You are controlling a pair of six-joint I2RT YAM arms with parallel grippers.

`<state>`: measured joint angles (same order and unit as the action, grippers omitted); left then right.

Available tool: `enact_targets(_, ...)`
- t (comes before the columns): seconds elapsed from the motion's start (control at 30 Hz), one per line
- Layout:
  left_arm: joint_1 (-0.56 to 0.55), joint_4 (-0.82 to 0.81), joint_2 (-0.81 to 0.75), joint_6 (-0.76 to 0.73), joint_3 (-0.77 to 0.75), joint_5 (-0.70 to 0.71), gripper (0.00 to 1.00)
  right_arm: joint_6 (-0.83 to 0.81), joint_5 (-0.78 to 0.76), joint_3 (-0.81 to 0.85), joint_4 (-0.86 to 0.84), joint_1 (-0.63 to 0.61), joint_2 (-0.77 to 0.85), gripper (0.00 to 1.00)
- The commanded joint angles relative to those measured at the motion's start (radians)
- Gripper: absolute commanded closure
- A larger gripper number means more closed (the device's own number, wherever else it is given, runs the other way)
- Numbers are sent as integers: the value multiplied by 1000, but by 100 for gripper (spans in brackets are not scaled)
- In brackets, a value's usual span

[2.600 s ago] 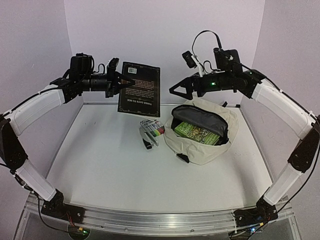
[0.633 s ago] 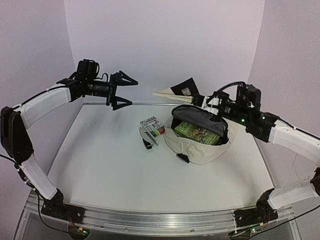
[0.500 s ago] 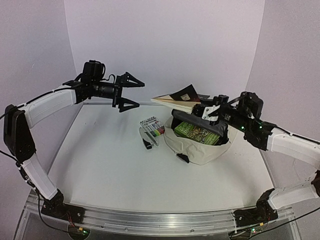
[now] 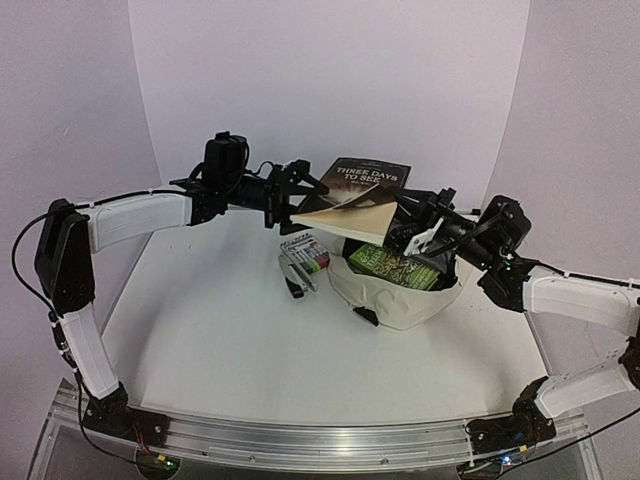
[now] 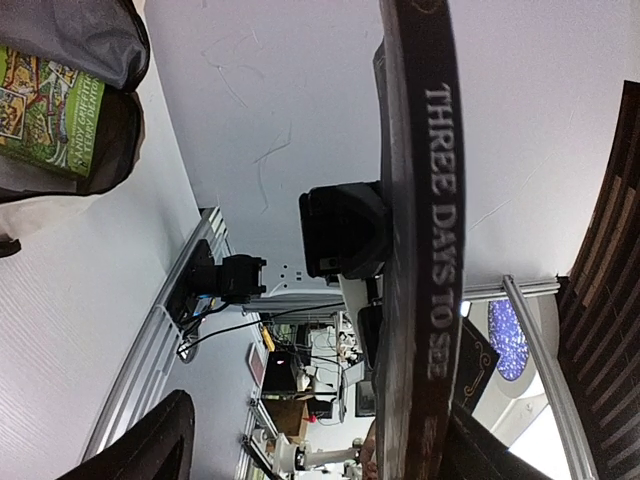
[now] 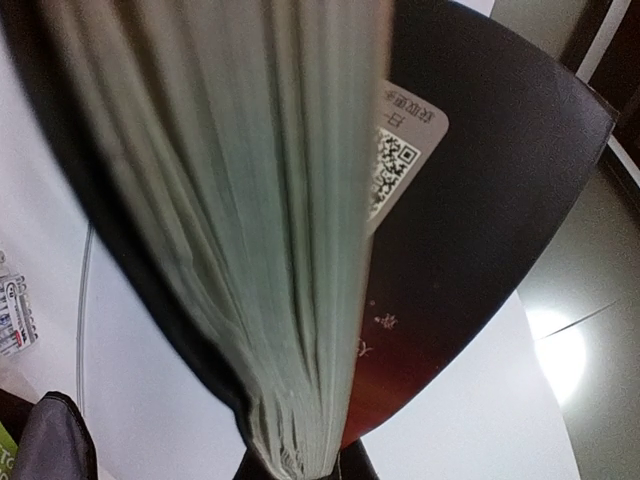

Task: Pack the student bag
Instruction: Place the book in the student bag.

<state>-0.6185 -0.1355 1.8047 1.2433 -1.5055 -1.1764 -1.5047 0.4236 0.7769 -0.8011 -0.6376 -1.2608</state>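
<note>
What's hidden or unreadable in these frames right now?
- Left end effector contact with the held book: in the top view it overlaps the book's edge; the left wrist view crops the tips.
- Right end effector grip: in the right wrist view, pages fill the middle of the frame.
- Student bag interior rear: in the top view, the book covers it.
- Marker pack label: top view, too small.

One book [image 4: 368,180] is showing "THREE DAYS TO SEE" on cover and spine [image 5: 440,230], and is carrying a QR sticker [image 6: 398,150], characters unreadable.

The book [image 4: 352,210] held over the student bag [image 4: 400,300] partly bars its opening
</note>
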Motion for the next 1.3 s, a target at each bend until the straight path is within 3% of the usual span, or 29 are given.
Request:
enact_targets(0.0, -31, -167, 30, 73, -66, -65, 33, -46, 34, -7, -167, -9, -4, 100)
enact_targets(0.13, -50, -186, 48, 73, -81, -80, 48, -63, 35, -22, -167, -8, -7, 100)
enact_targets(0.2, -52, -220, 49, 83, -76, -80, 61, -73, 26, -26, -165, -9, -12, 100)
enact_targets(0.27, -52, -240, 47, 88, -73, -82, 79, -82, 10, -27, -164, -8, -18, 92)
enact_targets(0.33, -50, -241, 41, 88, -65, -70, 94, -70, -26, -24, -154, -8, -21, 67)
enact_targets(0.4, -42, -223, 27, 76, -36, -29, 100, -45, -85, -7, -107, -9, -17, 28)
enact_targets(0.43, -36, -205, 17, 56, -21, 10, 100, -23, -127, 5, -66, -8, -13, 16)
enact_targets(0.5, -6, -170, -15, 30, 20, 75, 100, 67, -270, 64, 108, -6, -6, 4)
enact_targets(0.6, 48, -153, -73, 14, 96, 168, 100, 273, -408, 222, 494, 18, -23, 2)
enact_targets(0.67, 80, -146, -111, 12, 146, 221, 100, 394, -418, 366, 776, 59, -65, 2)
enact_targets(0.8, 102, -118, -154, -14, 200, 288, 100, 528, -362, 571, 1209, 126, -192, 3)
enact_targets(0.9, 103, -102, -162, -20, 216, 304, 100, 591, -263, 694, 1440, 180, -317, 3)
enact_targets(1.07, 102, -77, -201, -29, 248, 351, 100, 668, -214, 861, 1644, 214, -533, 7)
enact_targets(1.27, 103, -17, -250, -60, 273, 381, 100, 716, -247, 940, 1668, 219, -668, 12)
